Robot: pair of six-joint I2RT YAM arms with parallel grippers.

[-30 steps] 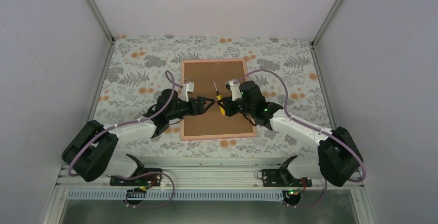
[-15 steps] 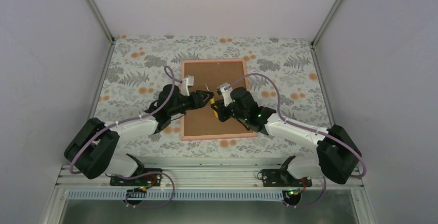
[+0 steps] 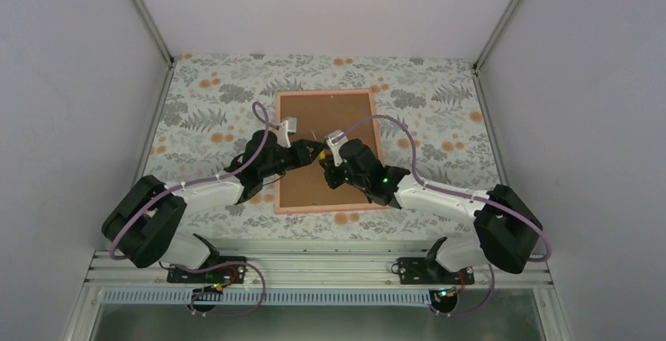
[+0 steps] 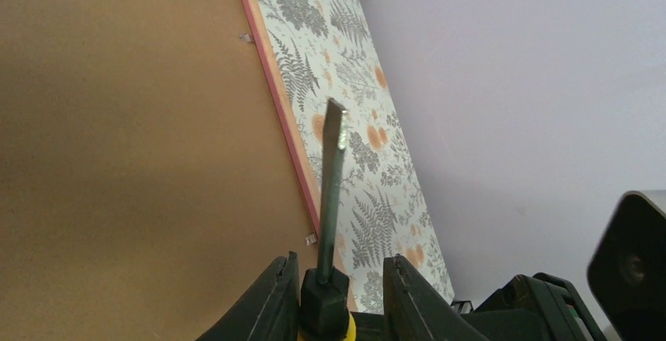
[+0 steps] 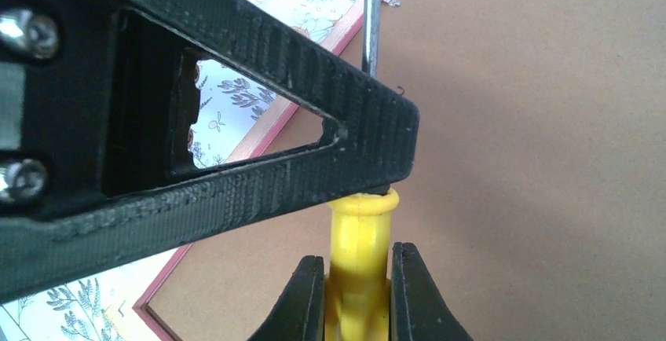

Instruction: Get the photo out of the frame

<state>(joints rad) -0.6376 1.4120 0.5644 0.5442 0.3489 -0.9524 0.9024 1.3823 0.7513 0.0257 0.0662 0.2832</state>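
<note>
frame (image 3: 323, 91): bright pink
backing panel (image 3: 326, 113): plain brown
table (image 3: 440, 105): white cover, grey fern leaves, orange flowers
screwdriver (image 4: 331, 176): yellow handle, black collar, silver shaft
jaws: black

A lab test booth is indicated: plain white panels (image 3: 314, 3) joined by metal posts (image 3: 144, 12) are set beyond the left hand (image 4: 338, 278) and right hand (image 5: 357, 278), and a metal rail (image 3: 314, 261) is mounted along the flowered counter (image 3: 204, 101).

L claw (image 3: 313, 152) & R claw (image 3: 327, 161) just beside each other over backing (image 3: 330, 113) in frame (image 3: 326, 92).
</note>
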